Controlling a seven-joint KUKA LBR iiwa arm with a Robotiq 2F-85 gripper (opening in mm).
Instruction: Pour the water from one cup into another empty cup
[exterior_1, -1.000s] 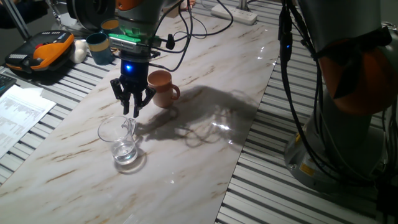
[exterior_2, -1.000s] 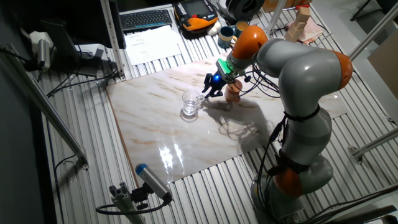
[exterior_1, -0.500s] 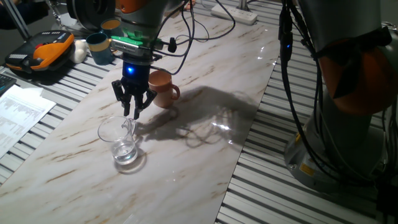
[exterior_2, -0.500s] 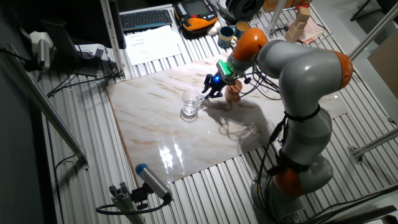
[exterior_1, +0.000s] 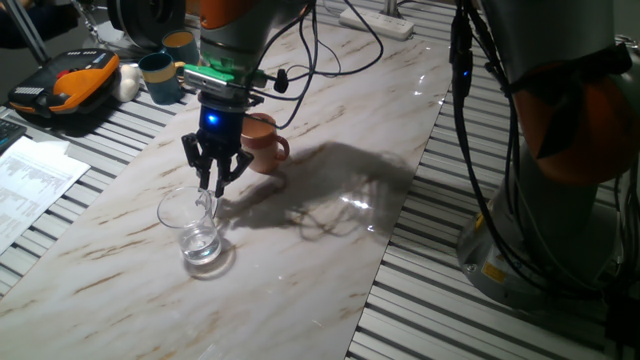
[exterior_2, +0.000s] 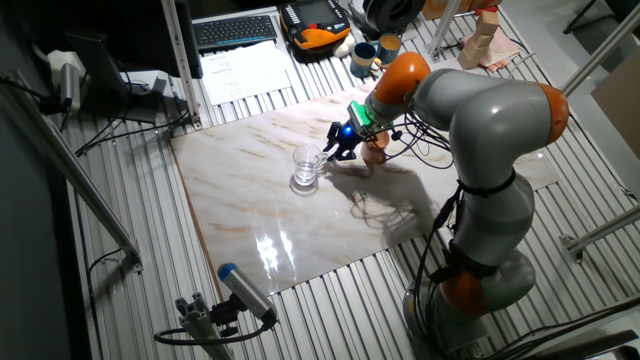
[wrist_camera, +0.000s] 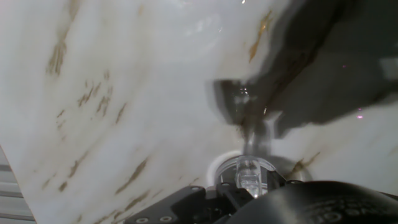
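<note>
One fixed view: the gripper (exterior_1: 212, 183) is seen just above the glass mug (exterior_1: 195, 229) handle, left of middle. The handle is not pinched. Next, a firm grip is needed, then tipping toward the terracotta mug (exterior_1: 263, 143) (just behind).

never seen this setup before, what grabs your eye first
The gripper, lit by a blue light, hangs right over the handle of the glass mug near the middle of the marble board. Just behind it sits the terracotta mug, and the big grey and orange arm looms on the right.
</note>
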